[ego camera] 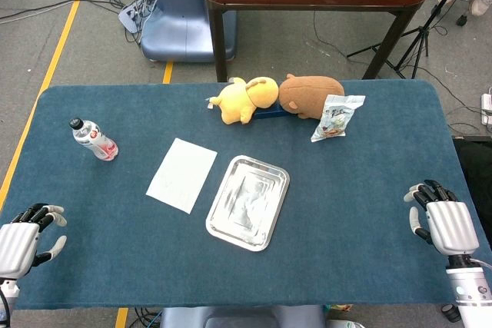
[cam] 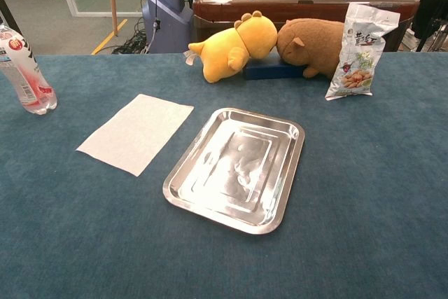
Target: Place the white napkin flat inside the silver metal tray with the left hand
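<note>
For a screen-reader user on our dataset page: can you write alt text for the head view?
A white napkin lies flat on a blue table, beside an empty silver metal tray. The left robot hand and right robot hand rest open at the near corners.

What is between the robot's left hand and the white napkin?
Nothing but bare blue table between the left hand and the napkin, seen in the head view.
</note>
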You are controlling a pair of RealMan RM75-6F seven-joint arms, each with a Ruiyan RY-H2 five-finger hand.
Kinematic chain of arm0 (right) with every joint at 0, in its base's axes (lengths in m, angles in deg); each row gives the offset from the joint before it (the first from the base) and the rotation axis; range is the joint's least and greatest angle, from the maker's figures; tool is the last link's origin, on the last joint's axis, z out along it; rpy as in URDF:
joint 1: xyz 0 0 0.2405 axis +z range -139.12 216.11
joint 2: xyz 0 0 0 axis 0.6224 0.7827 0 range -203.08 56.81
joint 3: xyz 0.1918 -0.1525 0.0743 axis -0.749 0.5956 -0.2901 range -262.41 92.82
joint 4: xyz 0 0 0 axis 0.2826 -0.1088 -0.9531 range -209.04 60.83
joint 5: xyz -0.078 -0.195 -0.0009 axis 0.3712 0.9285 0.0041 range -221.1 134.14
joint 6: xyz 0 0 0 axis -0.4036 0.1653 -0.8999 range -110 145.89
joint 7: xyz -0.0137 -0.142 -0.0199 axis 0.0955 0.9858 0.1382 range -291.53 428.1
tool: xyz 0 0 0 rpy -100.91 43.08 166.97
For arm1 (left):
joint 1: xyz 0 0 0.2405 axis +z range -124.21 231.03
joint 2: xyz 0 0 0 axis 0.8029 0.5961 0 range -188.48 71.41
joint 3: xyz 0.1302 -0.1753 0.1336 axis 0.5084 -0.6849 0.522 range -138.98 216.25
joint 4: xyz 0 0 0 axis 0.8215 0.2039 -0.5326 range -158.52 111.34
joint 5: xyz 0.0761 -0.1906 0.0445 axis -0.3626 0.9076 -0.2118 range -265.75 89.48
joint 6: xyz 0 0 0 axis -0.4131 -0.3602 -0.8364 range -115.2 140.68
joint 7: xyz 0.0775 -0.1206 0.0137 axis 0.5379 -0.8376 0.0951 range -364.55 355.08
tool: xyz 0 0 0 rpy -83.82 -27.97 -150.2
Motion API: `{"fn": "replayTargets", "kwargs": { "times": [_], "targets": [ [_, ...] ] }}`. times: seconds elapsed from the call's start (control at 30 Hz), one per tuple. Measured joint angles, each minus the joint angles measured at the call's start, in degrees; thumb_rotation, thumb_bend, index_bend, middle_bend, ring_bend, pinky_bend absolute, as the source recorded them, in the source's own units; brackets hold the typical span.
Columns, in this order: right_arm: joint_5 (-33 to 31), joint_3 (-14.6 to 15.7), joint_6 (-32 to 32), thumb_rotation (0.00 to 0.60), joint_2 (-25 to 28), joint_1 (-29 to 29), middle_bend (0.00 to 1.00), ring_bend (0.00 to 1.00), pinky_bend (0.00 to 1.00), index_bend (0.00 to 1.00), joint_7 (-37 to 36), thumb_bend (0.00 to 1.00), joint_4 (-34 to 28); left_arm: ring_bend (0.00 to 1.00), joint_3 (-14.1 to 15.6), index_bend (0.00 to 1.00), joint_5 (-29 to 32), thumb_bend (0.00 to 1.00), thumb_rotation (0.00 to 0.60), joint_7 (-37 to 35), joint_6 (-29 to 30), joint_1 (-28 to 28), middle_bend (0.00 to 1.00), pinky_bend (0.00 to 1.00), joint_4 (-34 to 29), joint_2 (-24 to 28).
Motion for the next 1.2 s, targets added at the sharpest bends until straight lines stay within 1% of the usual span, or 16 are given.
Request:
{"fn": "replayTargets", "kwargs": {
  "times": [0.17,0.27,0.33,0.4,0.43,0.5,0.57,0.63,0.67,0.7,0.73,0.8,0.83,0.9,0.97,1.2],
  "targets": [
    [0.4,0.2,0.1,0.600,0.1,0.0,0.34,0.18,0.29,0.43,-0.2,0.63,-0.2,0.22,0.3,0.46,-0.4,0.31,0.600,0.0,-0.3,-0.1,0.34,0.32,-0.1,0.0],
    [-0.3,-0.1,-0.2,0.600,0.2,0.1,0.34,0.18,0.29,0.43,-0.6,0.63,-0.1,0.22,0.4,0.43,-0.5,0.30,0.600,0.2,-1.0,-0.4,0.34,0.32,-0.2,-0.1],
    [-0.6,-0.2,-0.4,0.600,0.3,0.2,0.34,0.18,0.29,0.43,-0.8,0.63,0.0,0.24,0.6,0.40,-0.9,0.30,0.600,0.3,-0.9,-0.4,0.39,0.33,-0.4,-0.2],
    [-0.5,-0.1,-0.4,0.600,0.4,0.2,0.34,0.18,0.29,0.43,-0.9,0.63,-0.1,0.29,0.7,0.37,-1.5,0.30,0.600,0.5,-0.6,-0.4,0.48,0.32,-0.7,-0.3],
    [-0.3,0.0,-0.3,0.600,0.4,0.1,0.34,0.18,0.29,0.43,-1.1,0.63,-0.1,0.29,0.8,0.37,-2.1,0.30,0.600,0.5,-0.3,-0.4,0.51,0.31,-0.7,-0.4],
    [0.1,0.1,0.0,0.600,0.6,0.0,0.34,0.18,0.29,0.43,-1.3,0.62,-0.2,0.31,0.9,0.36,-3.4,0.30,0.600,0.3,0.5,-0.4,0.54,0.28,-0.8,-0.7],
    [0.3,0.3,0.2,0.600,0.7,-0.1,0.34,0.18,0.29,0.43,-1.6,0.62,-0.4,0.30,1.1,0.35,-5.1,0.30,0.600,-0.4,1.4,-0.5,0.55,0.27,-0.7,-1.2],
    [0.4,0.2,0.7,0.600,0.8,-0.3,0.34,0.18,0.29,0.43,-1.9,0.62,-0.5,0.27,1.3,0.34,-7.1,0.30,0.600,-1.0,2.2,-0.8,0.52,0.27,-0.6,-1.7],
    [0.4,0.2,0.8,0.600,0.9,-0.3,0.34,0.18,0.29,0.43,-1.9,0.62,-0.5,0.24,1.4,0.33,-8.0,0.29,0.600,-1.2,2.4,-1.0,0.47,0.26,-0.5,-2.0],
    [0.3,0.1,0.9,0.600,0.9,-0.4,0.34,0.18,0.29,0.43,-2.0,0.62,-0.5,0.20,1.5,0.32,-8.8,0.28,0.600,-1.2,2.6,-1.2,0.41,0.25,-0.5,-2.2],
    [0.2,0.1,0.8,0.600,0.9,-0.4,0.34,0.18,0.29,0.43,-2.0,0.62,-0.4,0.18,1.7,0.32,-9.9,0.28,0.600,-1.1,2.6,-1.6,0.37,0.22,-0.5,-2.5],
    [0.1,0.1,0.8,0.600,1.0,-0.4,0.34,0.18,0.29,0.43,-2.1,0.62,-0.5,0.11,2.0,0.31,-11.3,0.27,0.600,-0.6,2.1,-2.4,0.25,0.12,-1.0,-2.8],
    [0.2,0.1,0.8,0.600,1.0,-0.4,0.34,0.18,0.29,0.43,-2.3,0.62,-0.5,0.09,2.2,0.31,-11.7,0.27,0.600,-0.3,1.4,-2.9,0.20,0.09,-1.5,-2.8],
    [0.3,0.1,0.9,0.600,1.1,-0.4,0.34,0.18,0.29,0.43,-2.6,0.62,-0.5,0.02,2.3,0.30,-12.1,0.26,0.600,0.5,0.0,-3.8,0.08,0.04,-2.5,-2.8],
    [0.3,0.1,0.9,0.600,1.3,-0.4,0.34,0.18,0.29,0.43,-2.8,0.62,-0.5,0.00,2.4,0.30,-12.6,0.26,0.600,2.1,-1.4,-4.8,0.02,0.03,-3.5,-3.0],
    [0.3,0.1,0.8,0.600,1.5,-0.4,0.34,0.18,0.29,0.43,-3.4,0.62,-0.4,0.00,2.1,0.30,-13.2,0.26,0.600,4.5,-7.8,-9.1,0.00,0.02,-5.7,-4.5]
  ]
}}
